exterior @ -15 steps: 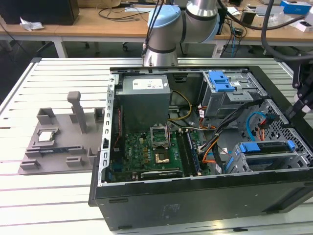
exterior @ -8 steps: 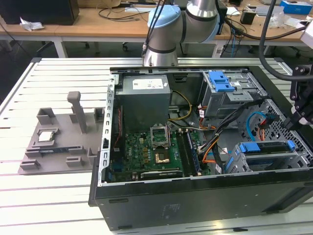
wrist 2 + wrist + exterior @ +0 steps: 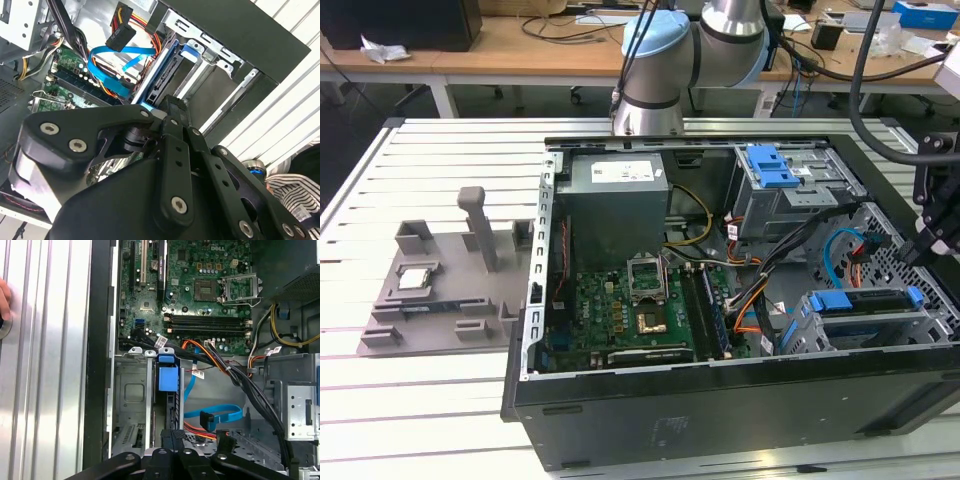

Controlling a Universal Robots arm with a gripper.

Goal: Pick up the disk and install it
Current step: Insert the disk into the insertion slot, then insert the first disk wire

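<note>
The disk [image 3: 865,302] (blue rails showing) sits on edge in the drive cage [image 3: 880,330] of the open computer case [image 3: 720,410]. Fingers [image 3: 172,436] hover directly above it; whether clenched, I cannot tell.

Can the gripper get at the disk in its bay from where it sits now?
Probably yes. In the first wrist view the gripper sits right at the disk, standing on edge in its bay with the open case above it. The blue cable lies beside, not across.
</note>
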